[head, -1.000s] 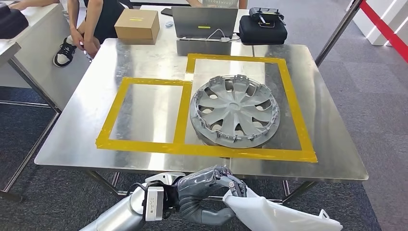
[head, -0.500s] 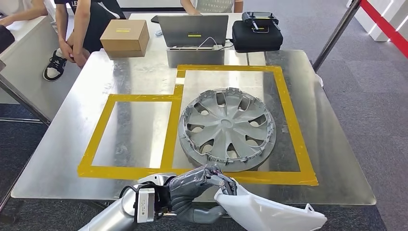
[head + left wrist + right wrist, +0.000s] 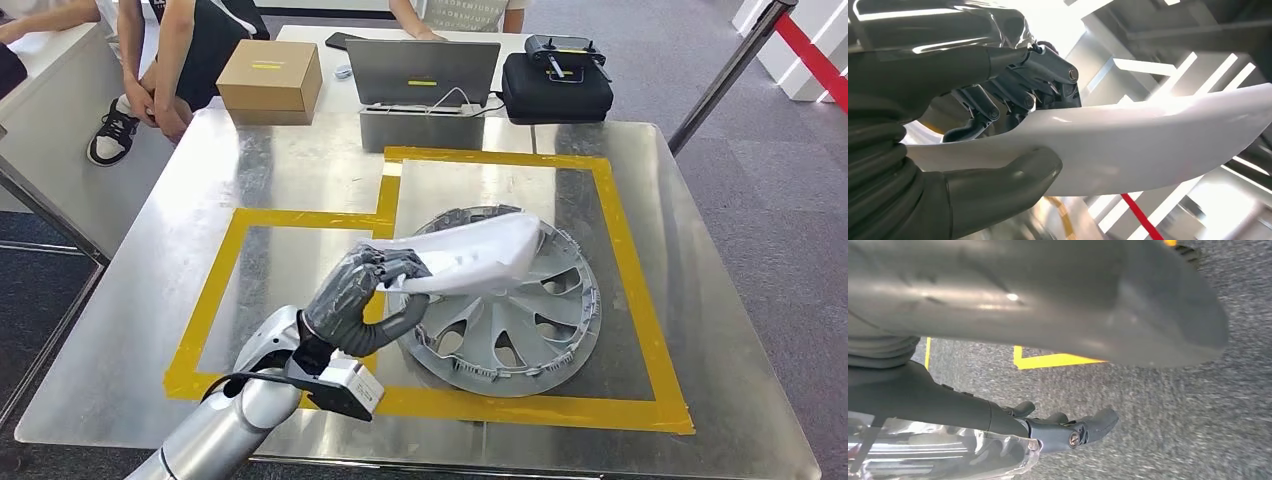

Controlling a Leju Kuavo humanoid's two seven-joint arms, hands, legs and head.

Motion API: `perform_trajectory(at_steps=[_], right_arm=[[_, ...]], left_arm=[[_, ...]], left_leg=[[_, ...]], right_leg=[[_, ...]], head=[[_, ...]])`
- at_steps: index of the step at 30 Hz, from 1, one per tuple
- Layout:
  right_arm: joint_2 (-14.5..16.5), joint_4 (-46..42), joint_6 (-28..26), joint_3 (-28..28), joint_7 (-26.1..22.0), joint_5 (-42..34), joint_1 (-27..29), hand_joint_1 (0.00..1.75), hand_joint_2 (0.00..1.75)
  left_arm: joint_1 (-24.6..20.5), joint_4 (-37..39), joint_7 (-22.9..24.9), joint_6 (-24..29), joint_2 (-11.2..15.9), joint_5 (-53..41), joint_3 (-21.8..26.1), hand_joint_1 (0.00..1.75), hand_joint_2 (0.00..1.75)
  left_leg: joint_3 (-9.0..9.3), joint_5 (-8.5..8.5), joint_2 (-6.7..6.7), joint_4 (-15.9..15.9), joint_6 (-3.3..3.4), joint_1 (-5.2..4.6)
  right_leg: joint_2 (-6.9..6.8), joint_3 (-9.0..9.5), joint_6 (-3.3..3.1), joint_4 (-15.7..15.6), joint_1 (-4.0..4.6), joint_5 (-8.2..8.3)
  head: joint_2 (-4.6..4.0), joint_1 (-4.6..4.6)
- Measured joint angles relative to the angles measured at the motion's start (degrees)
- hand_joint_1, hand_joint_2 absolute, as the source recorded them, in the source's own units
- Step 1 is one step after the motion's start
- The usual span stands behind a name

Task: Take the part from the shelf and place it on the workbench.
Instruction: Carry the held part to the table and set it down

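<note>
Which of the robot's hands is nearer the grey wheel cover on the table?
Left. The left hand holds the white part right over the wheel cover; the right hand hangs over grey carpet.

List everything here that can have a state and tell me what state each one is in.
left hand: gripping one end of the white part, raised above the workbench
white part: held in the air over the hubcap, not set down
hubcap: lying flat inside the taped area
laptop: lid open
cardboard box: closed
right hand: holding nothing
</note>
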Motion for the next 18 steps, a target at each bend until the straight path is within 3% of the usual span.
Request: perform_trajectory(at_steps=[2,6,9,11,15,18], right_arm=[[0.01,0.00,-0.13,-0.01,0.40,0.00,-0.05,0.00,0.00],[0.18,0.00,-0.57,-0.03,0.82,-0.15,-0.01,0.00,0.00],[0.23,0.00,-0.80,-0.14,1.00,-0.39,0.04,0.00,0.00],[0.24,0.00,-0.86,-0.33,1.20,-0.52,0.04,0.00,0.00],[0.25,0.00,-0.91,-0.55,1.49,-0.61,0.14,0.00,0.00],[0.26,0.00,-0.92,-0.58,1.62,-0.57,0.22,0.00,0.00]], left_arm=[[-0.45,2.44,1.63,6.17,0.63,-8.29,2.93,1.75,1.75],[-1.34,8.96,5.68,16.78,2.10,-22.18,8.30,1.75,1.75],[-1.43,13.21,8.70,20.67,2.88,-28.30,11.83,1.75,1.75],[-1.38,16.20,10.95,22.49,3.34,-32.53,13.99,1.75,1.75],[-0.85,21.67,13.95,24.16,4.11,-37.78,18.10,1.75,1.75],[-0.18,24.66,16.40,23.76,4.54,-41.21,20.28,1.75,1.75]], left_leg=[[0.34,-0.56,-0.06,0.14,-0.33,-0.22],[0.65,-0.69,-0.01,-0.14,0.86,-0.40],[1.01,-0.67,0.07,-0.64,0.78,-0.40],[1.16,-0.66,0.10,-0.85,0.40,-0.39],[1.30,-0.67,0.17,-1.10,-1.10,-0.27],[1.31,-0.71,0.17,-1.12,-1.28,-0.24]], right_leg=[[0.10,1.63,-0.31,-3.95,0.06,1.51],[0.41,1.96,-0.62,-4.22,0.12,1.37],[0.50,2.04,-0.95,-4.21,0.21,1.17],[0.50,2.09,-1.14,-4.20,0.28,1.06],[0.51,2.12,-1.30,-4.17,0.35,0.95],[0.49,2.22,-1.32,-4.19,0.34,0.93]], head=[[0.00,-0.03],[0.00,-0.13],[0.00,-0.13],[0.00,-0.12],[0.00,-0.10],[0.00,-0.08]])
